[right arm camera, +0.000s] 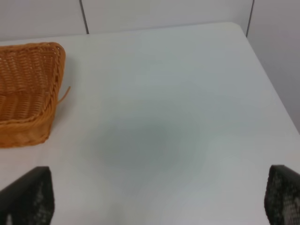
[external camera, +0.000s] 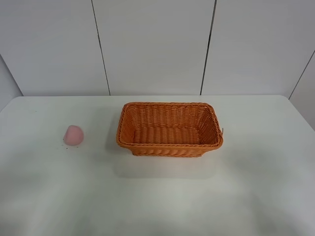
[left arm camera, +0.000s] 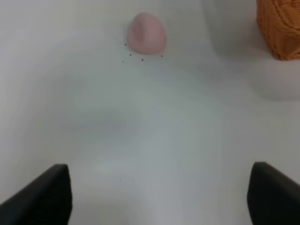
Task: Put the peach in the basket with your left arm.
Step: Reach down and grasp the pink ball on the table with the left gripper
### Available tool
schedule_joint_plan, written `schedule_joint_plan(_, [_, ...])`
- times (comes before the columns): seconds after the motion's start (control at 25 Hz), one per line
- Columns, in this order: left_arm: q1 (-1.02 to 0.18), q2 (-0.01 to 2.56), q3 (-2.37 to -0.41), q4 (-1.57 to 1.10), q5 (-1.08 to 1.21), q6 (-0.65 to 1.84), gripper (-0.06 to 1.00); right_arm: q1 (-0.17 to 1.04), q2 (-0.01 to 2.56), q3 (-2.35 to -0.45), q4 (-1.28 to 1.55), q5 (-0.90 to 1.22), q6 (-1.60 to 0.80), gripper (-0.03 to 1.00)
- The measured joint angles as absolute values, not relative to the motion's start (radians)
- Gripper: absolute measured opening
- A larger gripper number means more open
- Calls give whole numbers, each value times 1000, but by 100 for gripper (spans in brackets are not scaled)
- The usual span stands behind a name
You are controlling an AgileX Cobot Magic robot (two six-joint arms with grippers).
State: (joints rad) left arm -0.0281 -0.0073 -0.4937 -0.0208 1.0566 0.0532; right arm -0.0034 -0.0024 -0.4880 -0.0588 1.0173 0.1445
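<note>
Pink and small, the peach point(external camera: 73, 135) is seen resting on the white table point(external camera: 157, 201) at nine o'clock from the orange wicker basket point(external camera: 170, 147), well apart from it. The left gripper point(left arm camera: 159, 199) is held spread wide, gripping nothing, with the peach ahead of it; the right gripper point(right arm camera: 159, 199) is likewise spread wide.

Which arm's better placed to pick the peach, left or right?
Left. The peach lies left of the basket, straight ahead of the open left gripper in its wrist view. The right gripper faces the basket's other side, no peach in view.
</note>
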Motion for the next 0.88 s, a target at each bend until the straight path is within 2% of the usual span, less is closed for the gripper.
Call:
schedule_joint_plan(0.48, [-28, 11, -507, -21, 1046, 53, 85, -3, -2, -488, -59, 1017, 144, 69])
schedule_joint_plan(0.64, [-28, 160, -564, -21, 980, 53, 85, -3, -2, -488, -59, 1017, 144, 69])
schedule_joint_plan(0.88, [-28, 549, -665, -21, 855, 53, 85, -3, -2, -488, -59, 1017, 144, 69])
